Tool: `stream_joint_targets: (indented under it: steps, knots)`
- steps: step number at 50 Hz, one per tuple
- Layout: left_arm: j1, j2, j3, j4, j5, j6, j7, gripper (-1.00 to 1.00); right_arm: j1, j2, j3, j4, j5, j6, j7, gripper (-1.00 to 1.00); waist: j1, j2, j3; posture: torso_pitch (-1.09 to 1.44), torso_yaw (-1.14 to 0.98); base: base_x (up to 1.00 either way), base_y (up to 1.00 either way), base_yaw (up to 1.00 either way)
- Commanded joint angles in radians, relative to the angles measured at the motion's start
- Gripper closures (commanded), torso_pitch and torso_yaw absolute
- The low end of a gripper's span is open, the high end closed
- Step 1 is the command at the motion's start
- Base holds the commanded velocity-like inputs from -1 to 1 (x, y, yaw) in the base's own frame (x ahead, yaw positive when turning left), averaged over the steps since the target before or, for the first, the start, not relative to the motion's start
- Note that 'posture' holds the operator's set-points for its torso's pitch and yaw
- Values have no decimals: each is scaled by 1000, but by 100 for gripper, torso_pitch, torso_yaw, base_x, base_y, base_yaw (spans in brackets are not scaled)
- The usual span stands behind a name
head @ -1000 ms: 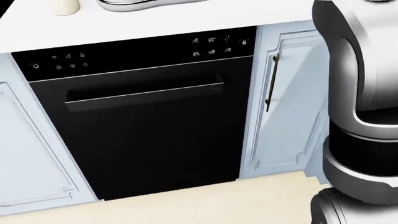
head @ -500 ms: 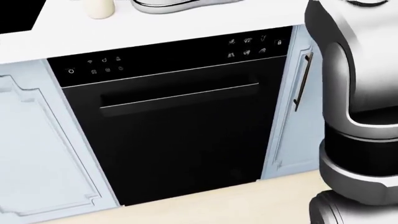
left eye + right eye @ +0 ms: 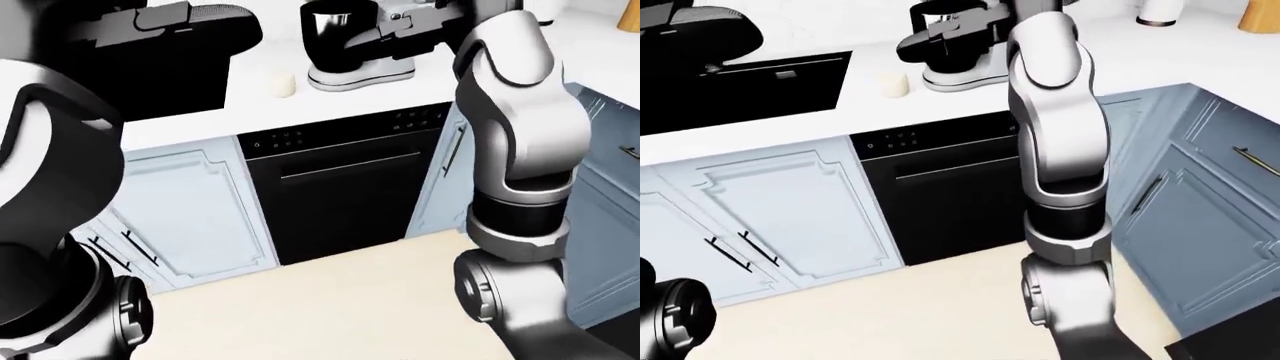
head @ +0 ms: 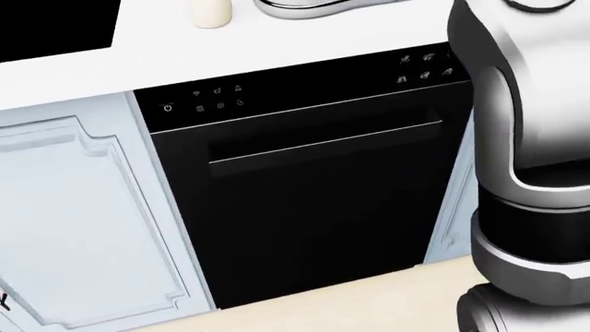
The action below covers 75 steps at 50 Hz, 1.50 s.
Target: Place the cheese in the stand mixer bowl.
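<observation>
The cheese [image 3: 283, 84], a small cream cylinder, stands on the white counter [image 3: 190, 124] just left of the stand mixer [image 3: 362, 71]. The mixer's black bowl [image 3: 330, 34] sits on its silver base. My right arm rises at the right of the left-eye view, and its hand [image 3: 405, 26] hangs dark beside the bowl; I cannot make out its fingers. At the top left, over the black hob, my left hand [image 3: 190, 26] is a dark shape with its fingers unclear. Neither hand touches the cheese. The head view catches only the cheese's lower part [image 4: 210, 12].
A black dishwasher [image 4: 304, 194] fills the head view below the counter, with pale blue cabinet doors [image 4: 74, 221] to its left. A black hob [image 3: 740, 90] is set in the counter at the left. Darker blue cabinets [image 3: 1200, 187] run along the right. Beige floor [image 3: 330, 300] lies below.
The whole head view has shifted: dishwasher, cheese and mixer base slid to the picture's right, so the camera has moved left. My right arm stays at the right edge.
</observation>
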<state>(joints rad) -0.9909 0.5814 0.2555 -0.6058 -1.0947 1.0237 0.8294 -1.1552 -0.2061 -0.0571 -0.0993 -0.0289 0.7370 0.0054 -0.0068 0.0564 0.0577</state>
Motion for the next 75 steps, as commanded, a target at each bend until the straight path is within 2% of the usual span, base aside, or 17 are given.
stream_joint_targets:
  steps: [1, 10, 11, 14, 18, 20, 22, 28, 32, 39, 48, 49, 51, 57, 60, 62, 75]
  knots:
    - [-30, 8, 9, -14, 4, -26, -9, -100, -41, -16, -26, -33, -11, -33, -12, -100, -7, 1, -28, 0, 0, 0, 41, 0]
    - [-32, 7, 10, -16, 1, -23, -5, -100, -40, -17, -26, -32, -9, -36, -12, -100, -6, -96, -31, 0, 0, 0, 39, 0]
    - [-31, 7, 10, -16, 2, -24, -6, -100, -39, -17, -26, -30, -9, -38, -11, -100, -13, -66, -26, 0, 0, 0, 34, 0]
    - [-31, 7, 10, -16, 3, -24, -7, -100, -38, -16, -25, -30, -10, -40, -11, -100, -1, -86, -43, 0, 0, 0, 33, 0]
    - [-29, 5, 7, -16, 8, -26, -11, -100, -38, -16, -25, -29, -11, -42, -12, -100, 5, -55, -25, 0, 0, 0, 33, 0]
    - [-30, 5, 9, -16, 8, -25, -11, -100, -38, -15, -23, -30, -12, -42, -11, -100, 1, -21, -19, 0, 0, 0, 34, 0]
    - [-29, 4, 8, -16, 10, -26, -13, -100, -38, -15, -24, -34, -12, -40, -11, -100, -6, 56, -37, 0, 0, 0, 33, 0]
    - [-30, 2, 7, -18, 12, -24, -12, -100, -38, -13, -24, -36, -12, -42, -9, -100, -4, -1, -10, 0, 0, 0, 22, 0]
    - [-31, 0, 8, -19, 12, -22, -12, -100, -39, -9, -26, -36, -2, -48, -9, -100, -14, -4, 11, 0, 0, 0, 0, 0]
    - [-31, -1, 7, -15, 18, -23, -17, -100, -40, -10, -27, -33, 6, -52, -14, -100, 8, -74, 0, 0, 0, 0, 0, 0]
    - [-31, -4, 7, -17, 19, -20, -16, -100, -38, -15, -19, -34, -12, -51, -3, -100, 3, -33, -8, 0, 0, 1, 0, 0]
    - [-32, -4, 7, -17, 18, -19, -16, -100, -38, -15, -17, -32, -14, -54, -1, -100, 3, -31, -33, 0, 0, 10, 0, 0]
    - [-32, -4, 7, -16, 20, -20, -16, -100, -38, -13, -16, -30, -18, -54, 1, -100, 3, -25, -16, 0, 0, 16, 4, 0]
    - [-32, -5, 7, -14, 23, -20, -20, -100, -38, -10, -18, -26, -22, -56, 4, -100, 9, -46, -23, 0, 0, 20, 11, 0]
    - [-33, -5, 7, -14, 23, -20, -20, -100, -38, -9, -17, -26, -24, -57, 5, -100, -1, -14, -10, 0, 0, 20, 10, 0]
    - [-33, -5, 6, -14, 24, -20, -21, -100, -37, -8, -17, -27, -25, -57, 6, -100, -9, 43, -23, 0, 0, 20, 11, 0]
    - [-31, -13, 5, -19, 32, -15, -24, -100, -35, -4, -18, -29, -25, -56, 5, -100, 7, -43, -18, 0, 0, 20, 7, 0]
